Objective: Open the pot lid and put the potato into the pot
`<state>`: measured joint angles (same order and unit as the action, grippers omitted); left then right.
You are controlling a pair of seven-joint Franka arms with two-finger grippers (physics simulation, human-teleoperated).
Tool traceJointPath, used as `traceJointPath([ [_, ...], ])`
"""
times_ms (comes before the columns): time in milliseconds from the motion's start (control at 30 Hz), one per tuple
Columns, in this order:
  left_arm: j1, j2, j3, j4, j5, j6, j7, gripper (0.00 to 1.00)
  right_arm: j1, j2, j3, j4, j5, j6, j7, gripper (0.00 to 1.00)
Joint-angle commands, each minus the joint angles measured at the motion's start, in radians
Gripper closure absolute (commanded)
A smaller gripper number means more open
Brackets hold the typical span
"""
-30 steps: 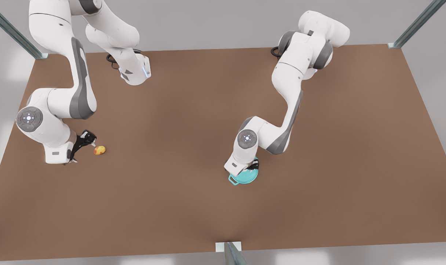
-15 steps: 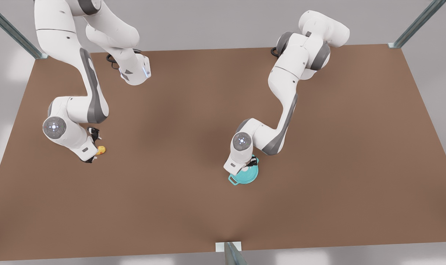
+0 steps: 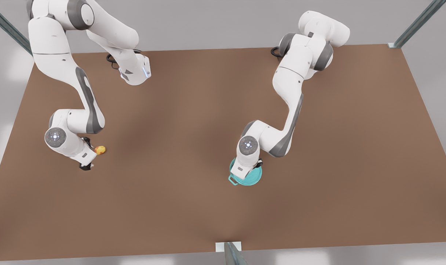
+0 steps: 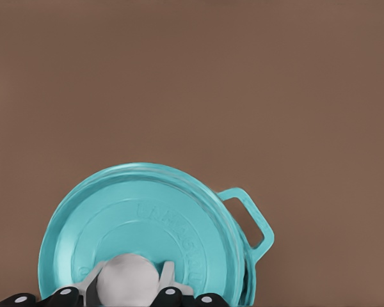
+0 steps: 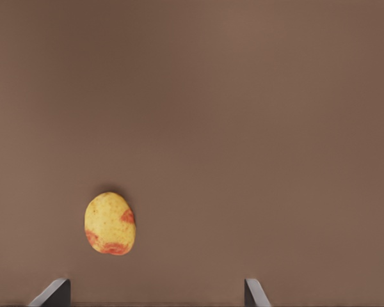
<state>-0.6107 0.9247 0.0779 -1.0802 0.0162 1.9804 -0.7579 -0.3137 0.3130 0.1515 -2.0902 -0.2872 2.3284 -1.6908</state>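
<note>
The lid [image 4: 141,230] is gripped by its knob [image 4: 128,286] in the left gripper [image 4: 129,284]; it looks hard and smooth. Well away from the pot [image 3: 233,179], the right gripper [image 5: 153,297] is held open above the small, firm potato [image 5: 109,223], best pinched across its middle.

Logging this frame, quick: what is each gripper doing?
Left gripper: shut on the pot lid, at its white knob.
Right gripper: open, holding nothing, near the potato.

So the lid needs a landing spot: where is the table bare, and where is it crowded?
Bare: the wide stretch of table between the potato and the pot, and everything on the front view's right of the pot. Crowded: around the pot lid, where the left tool sits, and by the potato.
</note>
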Motion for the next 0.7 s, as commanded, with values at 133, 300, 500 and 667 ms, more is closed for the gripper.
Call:
traceJointPath([
  [133,0.328,-0.01,0.005,0.019,-0.084,-0.103,0.508,0.55,0.007,-0.061,0.003,-0.131,-0.03,0.172,-0.067,0.0],
  [300,0.345,0.114,0.002,0.017,-0.082,0.109,0.522,0.43,0.018,-0.035,0.011,-0.136,-0.032,0.172,-0.052,0.0],
  [500,0.445,-0.065,0.002,0.033,-0.084,-0.231,0.732,0.0,0.018,-0.02,0.011,-0.159,-0.04,0.192,-0.043,0.0],
  [667,0.531,-0.708,-0.01,-0.409,-0.078,-0.344,0.756,0.0,0.008,0.034,0.011,-0.163,-0.064,0.227,-0.036,0.0],
])
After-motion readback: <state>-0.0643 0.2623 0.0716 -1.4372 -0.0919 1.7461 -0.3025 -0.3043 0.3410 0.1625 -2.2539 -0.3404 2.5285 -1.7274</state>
